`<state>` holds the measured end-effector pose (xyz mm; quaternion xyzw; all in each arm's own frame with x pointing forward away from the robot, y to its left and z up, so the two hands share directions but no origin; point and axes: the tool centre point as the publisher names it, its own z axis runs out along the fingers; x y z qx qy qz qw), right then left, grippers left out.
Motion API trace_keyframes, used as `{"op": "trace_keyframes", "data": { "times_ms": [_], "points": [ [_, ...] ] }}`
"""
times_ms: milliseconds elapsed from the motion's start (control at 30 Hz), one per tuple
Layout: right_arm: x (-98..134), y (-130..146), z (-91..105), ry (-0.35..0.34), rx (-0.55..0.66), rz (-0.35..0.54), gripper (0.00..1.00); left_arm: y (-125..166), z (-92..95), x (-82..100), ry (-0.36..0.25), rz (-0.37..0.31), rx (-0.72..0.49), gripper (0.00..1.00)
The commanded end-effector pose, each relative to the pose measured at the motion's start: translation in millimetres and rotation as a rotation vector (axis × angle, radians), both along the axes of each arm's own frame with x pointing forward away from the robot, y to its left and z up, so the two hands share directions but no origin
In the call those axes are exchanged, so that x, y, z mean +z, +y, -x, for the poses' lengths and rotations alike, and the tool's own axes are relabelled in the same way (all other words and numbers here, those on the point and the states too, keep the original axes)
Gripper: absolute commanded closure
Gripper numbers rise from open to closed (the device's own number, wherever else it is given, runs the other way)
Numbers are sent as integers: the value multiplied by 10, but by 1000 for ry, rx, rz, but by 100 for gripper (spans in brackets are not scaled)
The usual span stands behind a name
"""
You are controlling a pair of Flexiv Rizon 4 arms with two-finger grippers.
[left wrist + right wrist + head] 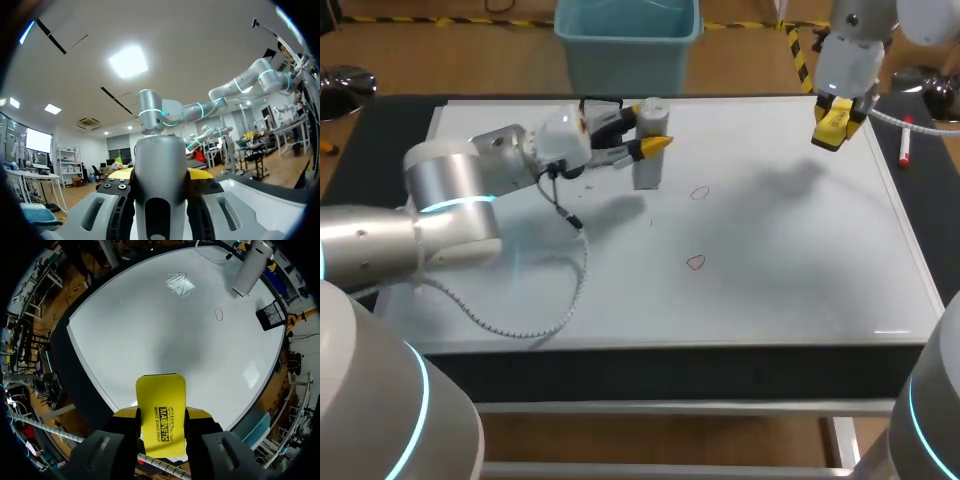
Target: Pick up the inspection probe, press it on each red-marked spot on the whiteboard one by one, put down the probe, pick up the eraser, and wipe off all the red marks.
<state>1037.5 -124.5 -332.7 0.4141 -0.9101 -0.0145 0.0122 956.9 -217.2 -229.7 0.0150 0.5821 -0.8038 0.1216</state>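
Note:
The whiteboard (pixel 800 260) covers most of the table. Two small red outlined marks lie on it, one (pixel 698 193) mid-board and one (pixel 695 262) nearer the front. My left gripper (pixel 642 135) is shut on the grey cylindrical probe (pixel 649 150), which is held upright in the air above the far middle of the board, left of the marks. In the left wrist view the probe (pixel 160 175) fills the gap between the fingers. My right gripper (pixel 835 122) hangs above the board's far right corner, shut on the yellow eraser (pixel 161 415). From there a red mark (pixel 218 314) and the probe (pixel 248 267) show ahead.
A red marker pen (pixel 906 145) lies on the dark strip right of the board. A small black object (pixel 600 103) sits at the board's far edge behind the probe. The left arm's coiled cable (pixel 555 300) trails over the board's left half.

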Motion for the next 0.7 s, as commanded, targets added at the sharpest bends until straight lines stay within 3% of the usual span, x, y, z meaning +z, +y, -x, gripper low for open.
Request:
{"op": "trace_keyframes", "data": {
  "times_ms": [33, 300, 700],
  "points": [
    [9, -7, 0, 0, 2, 3, 100, 348, 192, 80, 14, 8, 81, 100],
    [9, -7, 0, 0, 2, 3, 100, 730, 242, 74, 22, 41, 135, 100],
    [9, -7, 0, 0, 2, 3, 100, 917, 202, 28, 35, 94, 127, 100]
  ]
}}
